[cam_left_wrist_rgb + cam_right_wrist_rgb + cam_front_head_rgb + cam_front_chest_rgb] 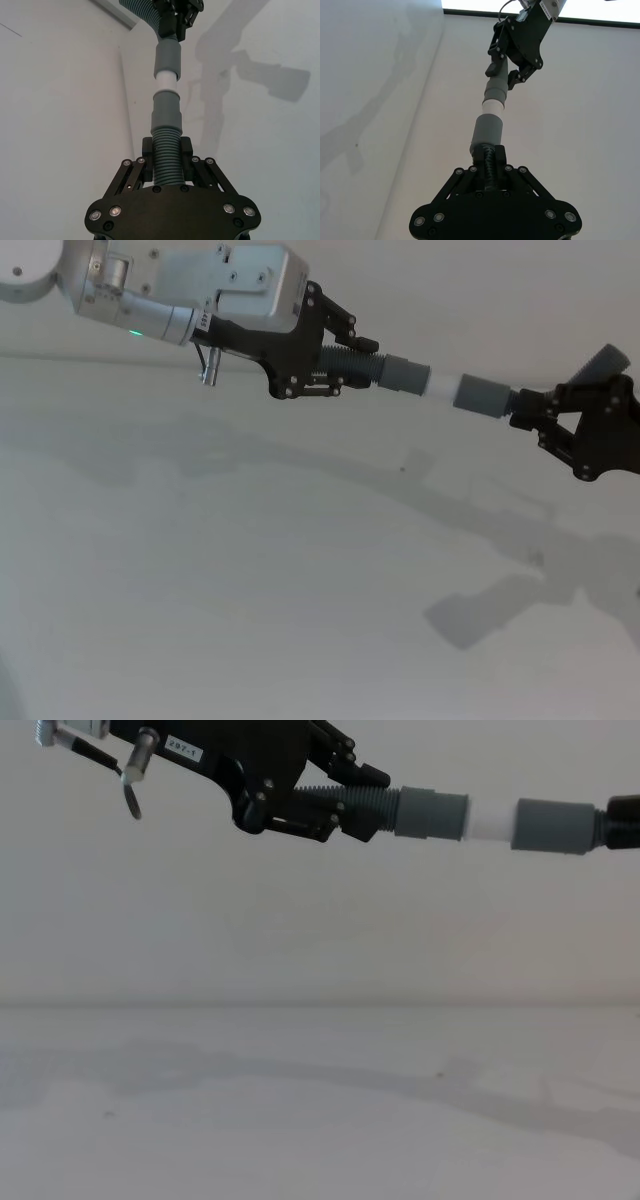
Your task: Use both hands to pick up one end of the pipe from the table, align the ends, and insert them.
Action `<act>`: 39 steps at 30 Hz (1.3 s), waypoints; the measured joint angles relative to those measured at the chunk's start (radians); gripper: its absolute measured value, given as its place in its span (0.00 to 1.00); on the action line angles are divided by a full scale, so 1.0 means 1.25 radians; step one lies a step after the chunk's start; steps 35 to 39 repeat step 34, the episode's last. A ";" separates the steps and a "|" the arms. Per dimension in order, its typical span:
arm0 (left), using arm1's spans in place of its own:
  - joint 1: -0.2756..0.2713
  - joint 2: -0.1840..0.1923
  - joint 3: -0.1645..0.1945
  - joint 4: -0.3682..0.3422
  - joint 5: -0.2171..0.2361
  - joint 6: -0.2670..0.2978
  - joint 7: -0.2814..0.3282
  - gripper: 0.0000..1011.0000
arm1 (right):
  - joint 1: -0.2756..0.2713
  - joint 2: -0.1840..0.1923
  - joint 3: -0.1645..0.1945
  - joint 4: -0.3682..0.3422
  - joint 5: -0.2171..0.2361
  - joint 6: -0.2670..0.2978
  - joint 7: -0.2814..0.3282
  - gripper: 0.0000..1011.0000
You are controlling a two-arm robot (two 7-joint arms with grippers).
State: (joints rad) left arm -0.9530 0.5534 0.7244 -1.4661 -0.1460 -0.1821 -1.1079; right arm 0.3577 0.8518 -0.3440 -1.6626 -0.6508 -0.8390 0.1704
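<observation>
**Jaws clamped, ends meeting**

Both sets of jaws grip hose: left gripper holds the white-tipped cuff, right gripper the open cuff, high above the table. Insertion step; next, I'd judge, push straight together.

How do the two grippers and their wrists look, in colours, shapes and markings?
Both grippers are black, two-fingered, with linkage arms and small silver screws. The left gripper sits on a thick silver wrist with a green light, a small white label and a thin metal pin hanging below. The right gripper is the same black linkage type, with a grey cylindrical part above it.
</observation>
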 joint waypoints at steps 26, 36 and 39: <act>0.000 0.000 0.000 0.000 0.000 0.000 0.000 0.31 | -0.006 -0.002 0.007 -0.007 0.006 0.003 0.003 0.13; 0.000 0.000 0.000 0.000 0.000 0.000 0.000 0.31 | -0.007 -0.002 0.008 -0.008 0.007 0.004 0.003 0.13; 0.000 0.000 0.000 0.000 0.000 0.000 0.000 0.31 | -0.007 -0.002 0.008 -0.008 0.007 0.004 0.003 0.13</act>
